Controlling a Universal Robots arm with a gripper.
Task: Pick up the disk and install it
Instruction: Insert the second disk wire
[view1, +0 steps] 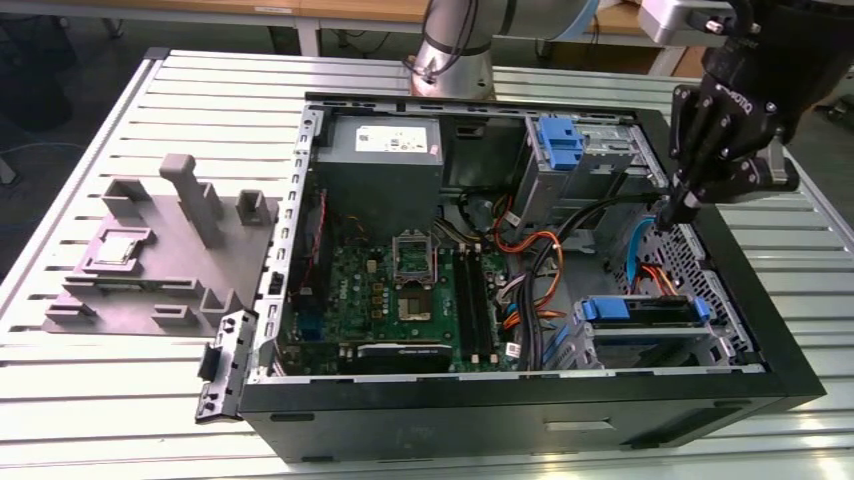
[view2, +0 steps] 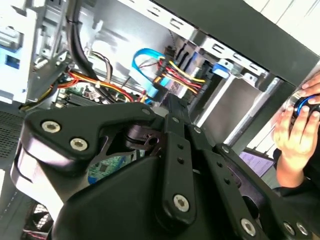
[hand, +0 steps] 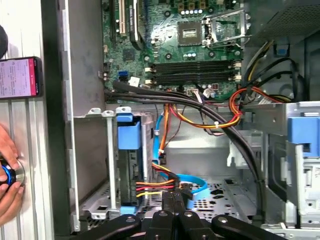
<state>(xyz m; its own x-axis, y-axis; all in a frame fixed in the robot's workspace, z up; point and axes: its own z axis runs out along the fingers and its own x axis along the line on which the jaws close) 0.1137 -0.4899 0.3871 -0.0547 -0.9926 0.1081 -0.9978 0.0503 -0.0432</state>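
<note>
Disk (view1: 641, 311) sits in its bay; gripper (view1: 683, 210) closed, empty; first wrist view adds a hand (hand: 7, 175).

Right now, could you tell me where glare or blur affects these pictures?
In the exterior view, bright reflections streak the slatted table along its near edge. In the second wrist view, the gripper looms dark and the case wall is washed out. In the first wrist view, the motherboard is evenly lit and sharp.
</note>
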